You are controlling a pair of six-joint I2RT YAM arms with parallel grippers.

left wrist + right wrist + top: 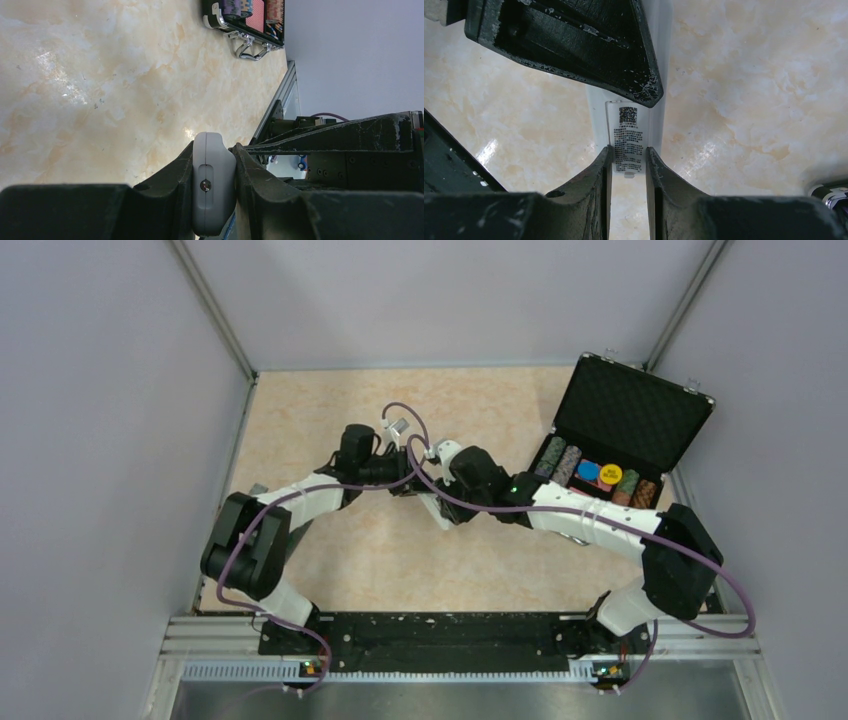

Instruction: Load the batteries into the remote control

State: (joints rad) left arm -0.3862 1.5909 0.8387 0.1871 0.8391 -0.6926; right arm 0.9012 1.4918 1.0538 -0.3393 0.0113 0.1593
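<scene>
The white remote control (435, 512) hangs above the table's middle between both grippers. My left gripper (214, 170) is shut across its thickness at the end with the small dark emitter (205, 185). In the right wrist view I see the remote's back (596, 120) with a labelled battery cover (626, 130) whose small end tab shows. My right gripper (629, 155) has its fingers narrowly parted and closed against the cover's two sides. One left gripper finger (589, 45) lies over the remote's back. No batteries are in view.
An open black case (640, 405) with striped poker-chip stacks (565, 465) stands at the right back, its metal handle (250, 50) facing the table. Grey walls close in the sides and back. A metal rail (430, 640) runs along the near edge.
</scene>
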